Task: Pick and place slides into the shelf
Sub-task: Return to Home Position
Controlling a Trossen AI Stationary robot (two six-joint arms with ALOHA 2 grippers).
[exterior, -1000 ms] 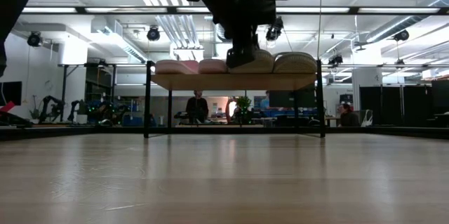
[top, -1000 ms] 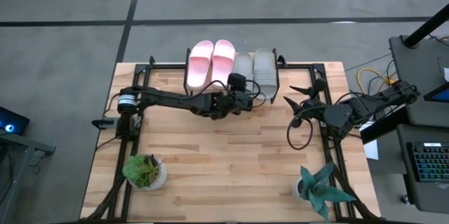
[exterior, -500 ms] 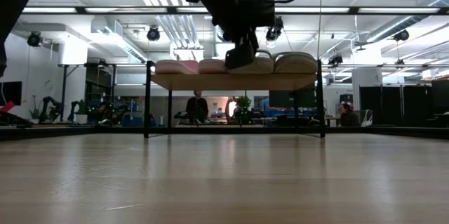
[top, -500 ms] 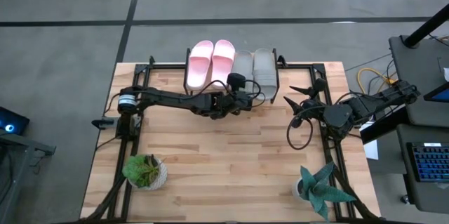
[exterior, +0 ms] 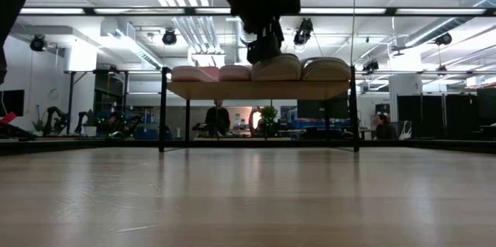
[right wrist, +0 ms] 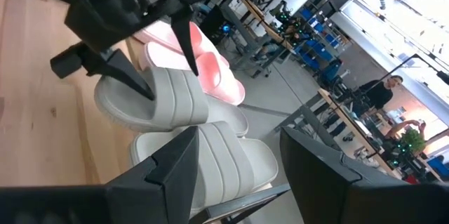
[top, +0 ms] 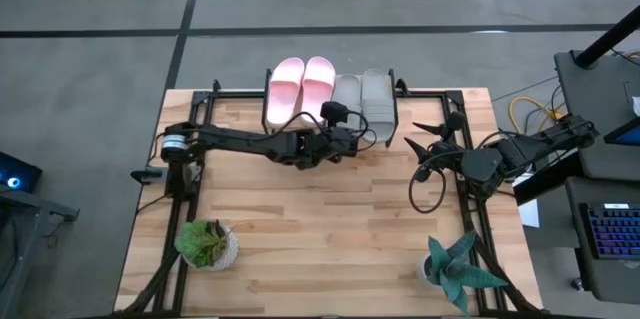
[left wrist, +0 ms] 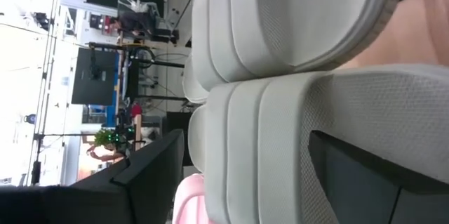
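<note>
The shelf point(exterior: 256, 90) stands at the table's far edge with all the slides side by side on its plank: two pink slides point(top: 300, 87) on the left and two grey slides point(top: 363, 99) on the right. My left gripper point(top: 338, 127) is open just above the near end of the left grey slide point(right wrist: 168, 101). Its fingers point(right wrist: 137, 76) stand one on each side of that end. My right gripper point(top: 432, 144) waits open at the table's right edge, its fingers point(right wrist: 165, 171) pointing toward the shelf.
A potted plant point(top: 207, 244) stands near the front left corner and a spiky one point(top: 460, 269) near the front right. Black frame rails point(top: 190, 199) run along the table's sides. A person point(exterior: 218, 115) shows in the room behind the shelf.
My left gripper has opened and let go of the left grey slide, then risen a little above it. The slide stays on the shelf beside the other grey one.
</note>
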